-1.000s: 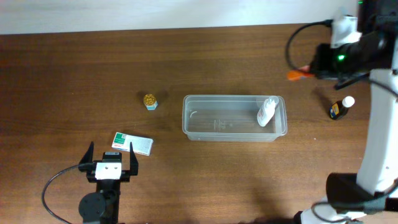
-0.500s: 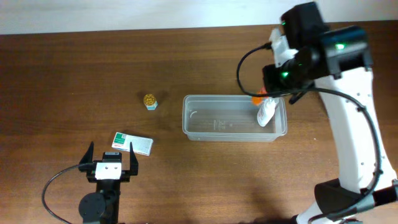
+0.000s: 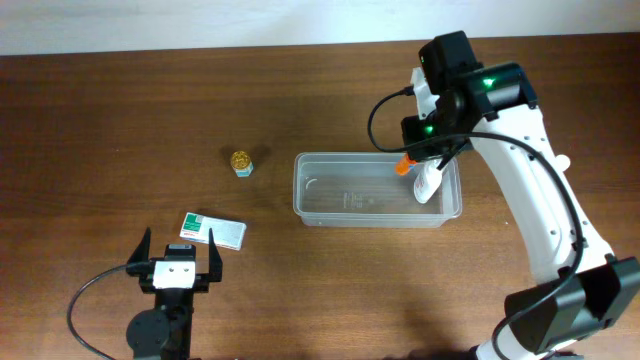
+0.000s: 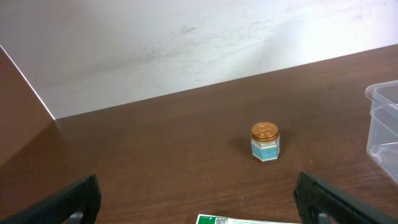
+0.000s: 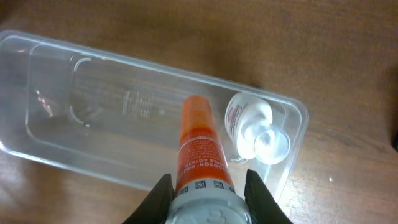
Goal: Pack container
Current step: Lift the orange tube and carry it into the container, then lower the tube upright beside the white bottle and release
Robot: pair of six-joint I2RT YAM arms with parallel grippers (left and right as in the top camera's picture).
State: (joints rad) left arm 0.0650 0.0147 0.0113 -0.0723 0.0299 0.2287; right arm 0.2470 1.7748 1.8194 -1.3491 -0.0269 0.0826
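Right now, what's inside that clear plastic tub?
One white bottle sits at the container's right end. The orange tube, held in the right jaws, hangs above, hiding some floor beneath it.

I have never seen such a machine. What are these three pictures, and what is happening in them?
Two robot arms work at a brown table. One picture looks down from above; the other two come from small cameras on each arm's wrist. The right tool, a two-finger pincer, holds an orange tube over the clear container, and a white bottle is already inside at one end. The left tool rests open near a green and white box. A small jar with a gold lid stands on the table, outside the container.
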